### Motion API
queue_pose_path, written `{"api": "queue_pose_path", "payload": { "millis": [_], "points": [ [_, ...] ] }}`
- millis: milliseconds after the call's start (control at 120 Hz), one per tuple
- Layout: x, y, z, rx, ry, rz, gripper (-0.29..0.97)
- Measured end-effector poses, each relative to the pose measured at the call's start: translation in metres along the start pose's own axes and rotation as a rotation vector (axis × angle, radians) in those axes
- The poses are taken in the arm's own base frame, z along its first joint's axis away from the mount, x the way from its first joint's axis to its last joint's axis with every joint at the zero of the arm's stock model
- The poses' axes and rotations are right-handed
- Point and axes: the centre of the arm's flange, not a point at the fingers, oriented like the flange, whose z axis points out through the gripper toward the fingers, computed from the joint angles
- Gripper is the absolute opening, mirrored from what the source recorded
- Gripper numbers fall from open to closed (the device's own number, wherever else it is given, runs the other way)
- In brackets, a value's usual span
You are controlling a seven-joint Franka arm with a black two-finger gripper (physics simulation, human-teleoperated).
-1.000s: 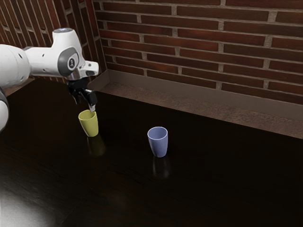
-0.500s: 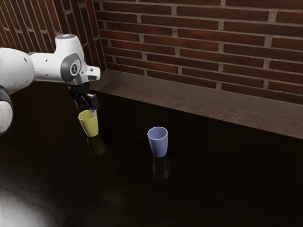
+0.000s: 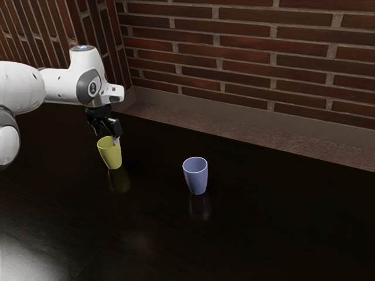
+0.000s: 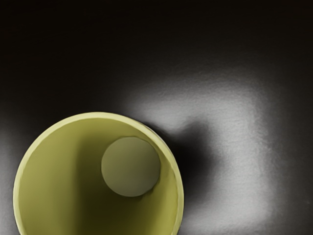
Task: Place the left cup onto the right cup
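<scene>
The yellow cup (image 3: 109, 153) stands upright on the dark table at the exterior view's left. My gripper (image 3: 113, 138) hangs right at its rim, on the side toward the brick wall. From the wrist, I look down into the yellow cup (image 4: 98, 181), which lies just under my hand, with its round bottom visible. The blue cup (image 3: 195, 175) stands upright to the exterior view's right of the yellow one, well apart from it and from my hand.
A glossy dark table (image 3: 263, 234) spreads around both cups. A brown ledge (image 3: 246, 126) and a brick wall (image 3: 246, 52) run along the back, and another brick wall meets it in the corner behind my arm.
My hand has sunk a little toward the yellow cup's rim and the arm's upper part has shifted slightly. Both cups stand where they were.
</scene>
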Motion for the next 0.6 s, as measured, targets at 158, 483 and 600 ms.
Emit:
{"api": "queue_pose_path", "payload": {
  "millis": [158,483,600],
  "points": [
    [0.001,0.000,0.006,0.000,-0.003,0.002,0.67],
    [0.001,-0.003,0.018,-0.002,-0.012,-0.002,0.67],
    [0.001,-0.004,0.024,-0.003,-0.016,-0.003,0.66]
  ]
}}
